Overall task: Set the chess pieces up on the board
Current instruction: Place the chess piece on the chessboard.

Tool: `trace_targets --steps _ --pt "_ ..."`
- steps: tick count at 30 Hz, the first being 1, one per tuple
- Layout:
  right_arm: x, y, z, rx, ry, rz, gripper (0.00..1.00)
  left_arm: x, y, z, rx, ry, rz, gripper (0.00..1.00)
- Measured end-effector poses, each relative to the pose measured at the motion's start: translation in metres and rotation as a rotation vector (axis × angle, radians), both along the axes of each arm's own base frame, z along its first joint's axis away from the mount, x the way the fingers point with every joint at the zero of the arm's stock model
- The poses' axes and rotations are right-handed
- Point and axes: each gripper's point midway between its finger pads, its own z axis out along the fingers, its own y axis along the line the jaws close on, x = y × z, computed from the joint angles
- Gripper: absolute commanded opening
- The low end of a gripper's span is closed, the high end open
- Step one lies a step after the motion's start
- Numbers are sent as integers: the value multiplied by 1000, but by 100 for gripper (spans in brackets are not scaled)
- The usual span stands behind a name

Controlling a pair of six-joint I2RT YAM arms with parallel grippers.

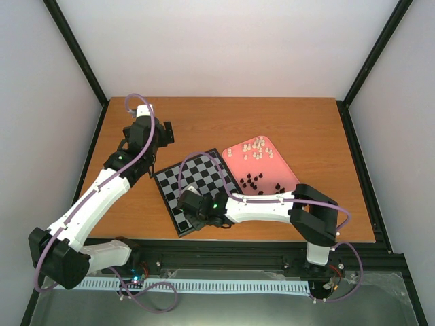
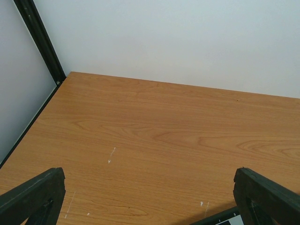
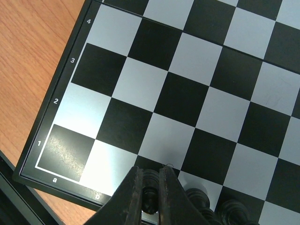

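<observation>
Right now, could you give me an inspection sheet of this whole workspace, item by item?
Surface: brown wooden tabletop, faint white scuffs.
Job's things: black-and-grey checked chessboard; cream chess pieces and black chess pieces on pink rounded tray; more black pieces on the board's near edge.
Clutter: nothing seen.
Grippers: left arm's fingers wide open, empty; right arm's fingers shut on one black piece.
Cables: purple cables along both arms.
Surroundings: white walls, black frame posts.
</observation>
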Motion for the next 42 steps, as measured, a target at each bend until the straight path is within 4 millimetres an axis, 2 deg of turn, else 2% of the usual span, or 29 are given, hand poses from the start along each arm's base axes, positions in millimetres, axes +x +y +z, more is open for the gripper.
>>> trace_targets --steps 12,16,23,28,31,36,40,42 --pt "1 -1 -3 -8 -3 -9 11 0 0 0 0 0 0 100" --pt "3 -2 -4 -13 -10 -14 17 0 0 0 0 0 0 100" --pt "3 -2 -4 -12 -10 -14 19 0 0 0 0 0 0 100" --pt "2 -2 -4 -12 -10 -11 27 0 0 0 0 0 0 100" --pt "1 -2 -2 -3 -11 -5 28 0 0 0 0 0 0 100" --pt "0 -5 22 45 -32 6 28 0 0 0 0 0 0 100" --pt "6 -10 47 82 -82 -19 41 0 0 0 0 0 0 100" --pt "12 -18 58 84 -121 -55 42 0 0 0 0 0 -1 100"
